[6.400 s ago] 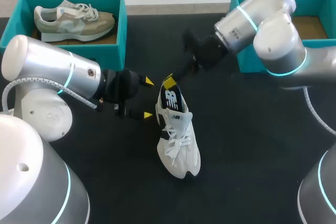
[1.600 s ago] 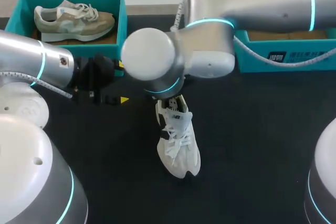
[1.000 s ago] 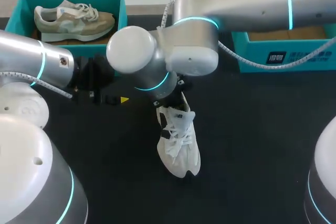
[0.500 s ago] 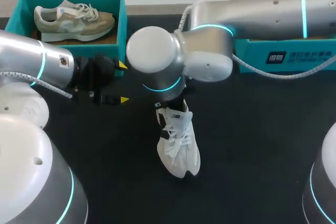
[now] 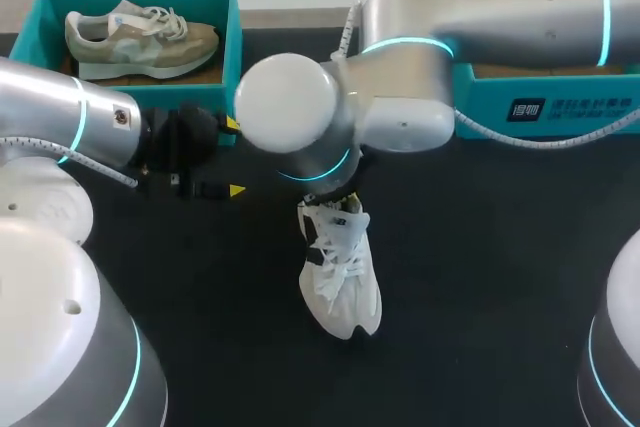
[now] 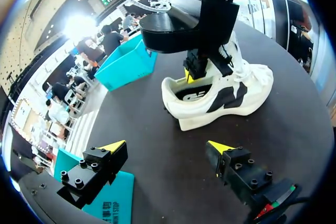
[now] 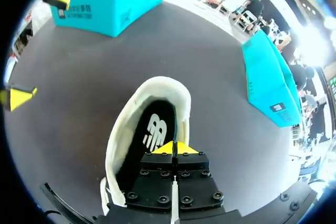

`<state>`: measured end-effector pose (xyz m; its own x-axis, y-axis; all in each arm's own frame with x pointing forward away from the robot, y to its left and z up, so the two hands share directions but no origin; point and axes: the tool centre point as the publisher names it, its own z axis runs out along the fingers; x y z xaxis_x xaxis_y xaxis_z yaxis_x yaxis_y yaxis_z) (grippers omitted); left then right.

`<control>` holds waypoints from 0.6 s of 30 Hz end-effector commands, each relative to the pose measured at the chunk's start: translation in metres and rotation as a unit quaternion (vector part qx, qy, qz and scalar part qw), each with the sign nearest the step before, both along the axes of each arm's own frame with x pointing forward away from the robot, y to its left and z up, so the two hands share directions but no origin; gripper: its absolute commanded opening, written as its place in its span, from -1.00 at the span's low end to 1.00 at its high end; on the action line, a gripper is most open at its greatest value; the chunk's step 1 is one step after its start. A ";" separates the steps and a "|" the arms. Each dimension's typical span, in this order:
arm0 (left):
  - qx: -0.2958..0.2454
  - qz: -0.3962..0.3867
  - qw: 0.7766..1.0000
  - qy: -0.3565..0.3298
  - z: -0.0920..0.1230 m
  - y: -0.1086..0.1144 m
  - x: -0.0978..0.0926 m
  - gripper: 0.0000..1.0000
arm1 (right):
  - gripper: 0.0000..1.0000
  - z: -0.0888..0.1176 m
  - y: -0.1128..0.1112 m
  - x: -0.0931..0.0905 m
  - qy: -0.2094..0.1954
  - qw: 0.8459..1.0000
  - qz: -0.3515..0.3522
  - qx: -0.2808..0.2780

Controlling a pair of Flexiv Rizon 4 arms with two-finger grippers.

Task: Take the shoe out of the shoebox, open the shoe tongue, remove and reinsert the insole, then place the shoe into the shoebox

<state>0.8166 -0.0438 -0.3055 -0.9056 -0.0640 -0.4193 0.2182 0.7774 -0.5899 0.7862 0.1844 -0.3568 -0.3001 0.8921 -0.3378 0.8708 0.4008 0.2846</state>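
Observation:
A white shoe (image 5: 340,272) lies on the black table, toe toward me. Its black insole (image 7: 152,135) lies inside the opening. My right arm reaches across from the right, and its elbow hides the shoe's heel in the head view. My right gripper (image 7: 174,148) is shut, tips together, pointing down into the heel opening above the insole; the left wrist view shows the right gripper (image 6: 195,71) there too. My left gripper (image 6: 167,147) stands open, a little way off the shoe's (image 6: 220,93) heel, with nothing between its fingers (image 5: 237,190).
A teal shoebox (image 5: 225,57) at the back left holds a beige shoe (image 5: 140,32). A second teal shoebox (image 5: 540,107) stands at the back right, partly behind my right arm. Bare black table lies around the shoe's toe.
My right arm's elbow has swung to the left, over the shoe's heel. The shoe has barely shifted. My left arm has moved up and away from the shoe.

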 end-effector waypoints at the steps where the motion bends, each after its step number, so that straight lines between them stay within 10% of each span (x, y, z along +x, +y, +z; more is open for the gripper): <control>1: 0.001 0.000 1.000 0.000 0.000 0.000 0.000 1.00 | -1.00 -0.016 0.007 0.011 0.021 1.000 0.000 -0.019; 18: 0.001 0.000 1.000 0.000 0.000 0.000 0.000 1.00 | -1.00 -0.056 -0.002 0.012 0.067 0.998 -0.011 -0.003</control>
<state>0.8165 -0.0439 -0.3054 -0.9056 -0.0639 -0.4193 0.2183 0.7774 -0.5899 0.7964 0.1878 -0.3969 -0.3166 0.8926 -0.3210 0.9090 0.3822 0.1660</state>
